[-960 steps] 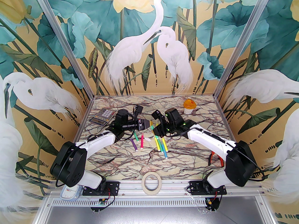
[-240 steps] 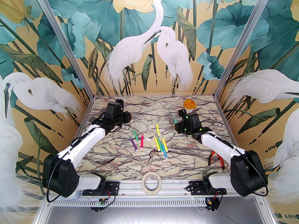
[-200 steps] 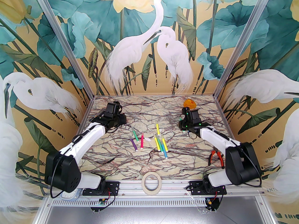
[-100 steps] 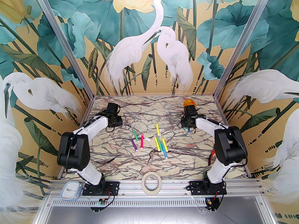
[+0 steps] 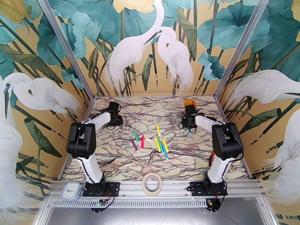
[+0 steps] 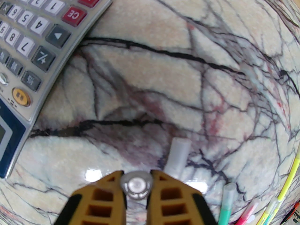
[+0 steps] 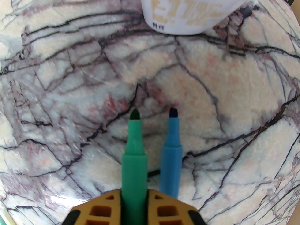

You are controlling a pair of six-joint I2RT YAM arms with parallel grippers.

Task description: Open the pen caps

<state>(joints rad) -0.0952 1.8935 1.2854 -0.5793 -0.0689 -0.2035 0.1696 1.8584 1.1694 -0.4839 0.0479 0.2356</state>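
Set-down: lay green pen (image 7: 134,153), pinched by right gripper (image 7: 134,192), flat beside blue pen (image 7: 171,158); loosen slowly; left gripper (image 6: 136,172), far from blue pen, clamping clear cap (image 6: 136,186).

Two arms (image 5: 93,165), one calculator (image 6: 28,43), one tape roll (image 5: 143,182), one orange-lidded jar (image 5: 190,103), one pliers (image 5: 211,156), one clock (image 5: 71,190), one uncapped green pen (image 7: 134,153), one uncapped blue pen (image 7: 171,163), about eight other pens (image 5: 142,141).

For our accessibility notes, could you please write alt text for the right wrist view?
The right end effector grips an uncapped green pen over the marbled table. An uncapped blue pen lies alongside; a white container stands beyond.
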